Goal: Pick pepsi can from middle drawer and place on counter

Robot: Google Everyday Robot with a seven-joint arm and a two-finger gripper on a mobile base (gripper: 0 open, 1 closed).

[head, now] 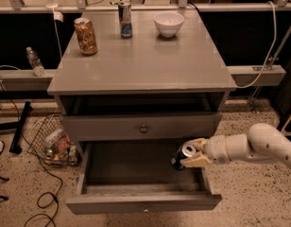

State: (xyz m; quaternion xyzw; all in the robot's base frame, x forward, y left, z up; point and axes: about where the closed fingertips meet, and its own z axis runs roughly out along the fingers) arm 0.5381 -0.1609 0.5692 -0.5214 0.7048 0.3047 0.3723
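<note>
Gripper (193, 153) sits at the right end of the open drawer (141, 203), jaws pinching the pepsi can (182, 158) by its sides. The can is tilted a bit, and it's off the drawer floor. It's probably light, slick and thin-walled, so a mid-body grip seems right; squeeze hard and it dents. The upper drawer front (143, 126) and the counter (145, 65) lip are right behind the can, so I'd pull out before lifting higher. The counter's front half is open; the orange can (85, 36), slim can (125, 19) and bowl (168, 23) sit at the back.

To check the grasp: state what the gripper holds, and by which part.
The gripper holds the pepsi can by its sides, at the open drawer's right end.
</note>
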